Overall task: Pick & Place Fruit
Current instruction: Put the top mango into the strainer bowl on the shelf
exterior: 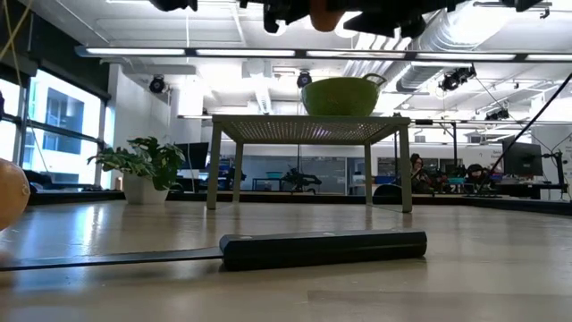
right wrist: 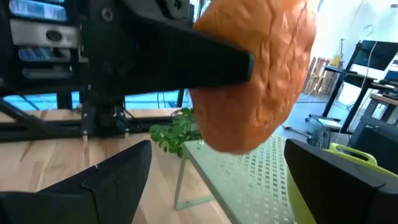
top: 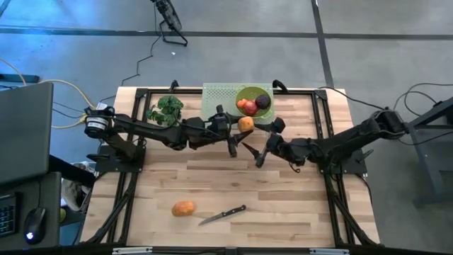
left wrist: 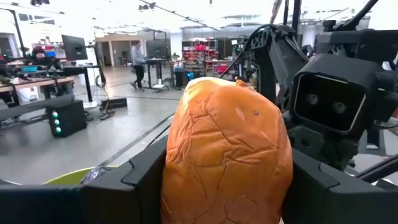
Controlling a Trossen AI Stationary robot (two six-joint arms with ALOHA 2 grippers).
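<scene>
Held fruit: one orange oval [top: 245, 123] was clamped in the left tool [top: 241, 126], raised off the desk [top: 283, 191] just beside the green bowl [top: 244, 93].
Held fruit axis: in the left wrist view its long axis stood upright between the two dark fingers [left wrist: 130, 180].
Second orange oval: one more [top: 183, 208] lay on the desk near the front, long axis running left to right, well apart from the arms.
Bowl contents: one red round fruit [top: 247, 107] and one dark purple fruit [top: 262, 102] sat inside; the tiny fruits could not be told.
Bowl support: the bowl stood on a pale green perforated stand [top: 216, 95] at the back of the desk.
Right tool: the right tool [top: 272, 136] hung just beside the held oval, its fingers spread apart and empty.
Count of knives: one black-handled knife [top: 222, 214] lay right of the second oval, blade pointing towards it.
Count of leafy bunches: one green bunch [top: 166, 110], left of the stand.
</scene>
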